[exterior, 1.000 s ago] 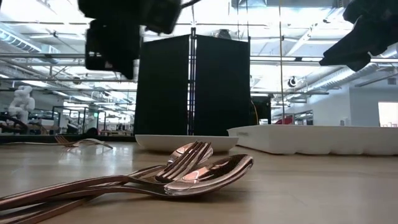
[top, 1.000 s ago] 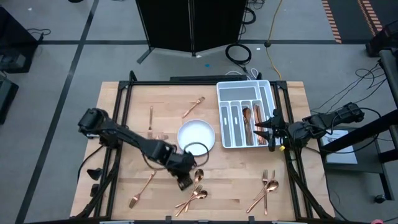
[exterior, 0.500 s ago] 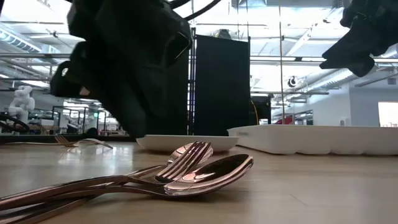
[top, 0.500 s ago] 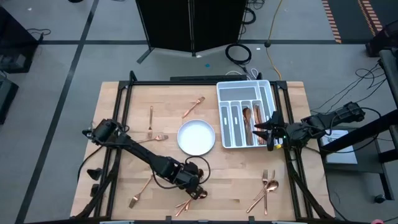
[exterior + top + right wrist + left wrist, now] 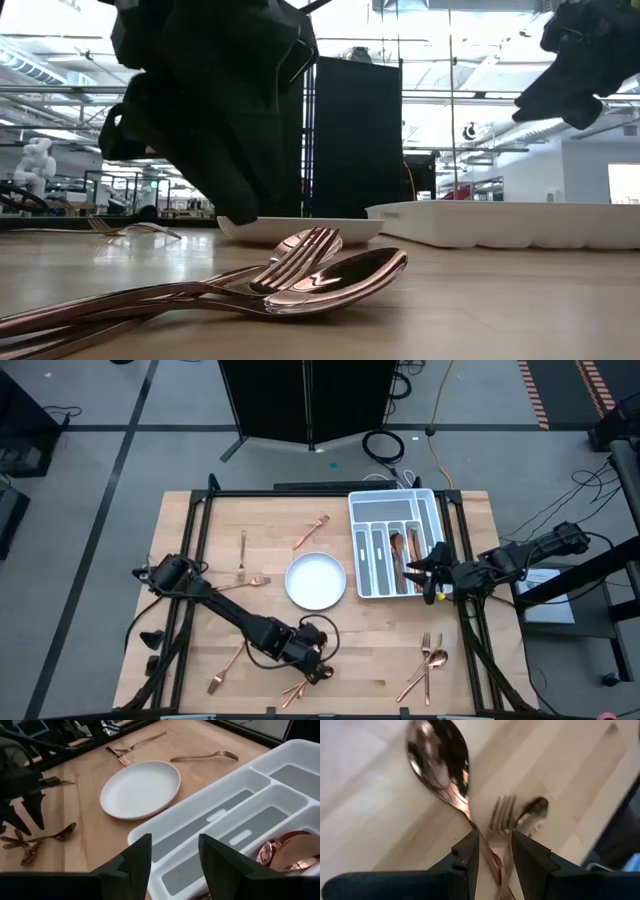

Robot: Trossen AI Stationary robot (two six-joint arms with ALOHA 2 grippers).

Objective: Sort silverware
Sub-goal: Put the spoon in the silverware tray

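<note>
From above, we see the left claw (image 5: 312, 668) low over crossed silverware (image 5: 305, 685) near the counter's (image 5: 200, 520) front edge. The right claw (image 5: 432, 572), fingers apart, hovers over the tray (image 5: 368, 510). Left wrist view: fingers (image 5: 470, 851) apart, straddling a spoon (image 5: 440, 767) handle; next, we judge, closing.

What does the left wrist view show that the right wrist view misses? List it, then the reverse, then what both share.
Only the left wrist view: up close, the left gripper open and straddling the handles of a spoon and a fork in the near-edge pile.

Only the right wrist view: the plate, the tray with copper pieces in one compartment, three forks at the far side, and the open right gripper above the tray.

Both: the wooden table and that pile, small and distant from the right.
</note>
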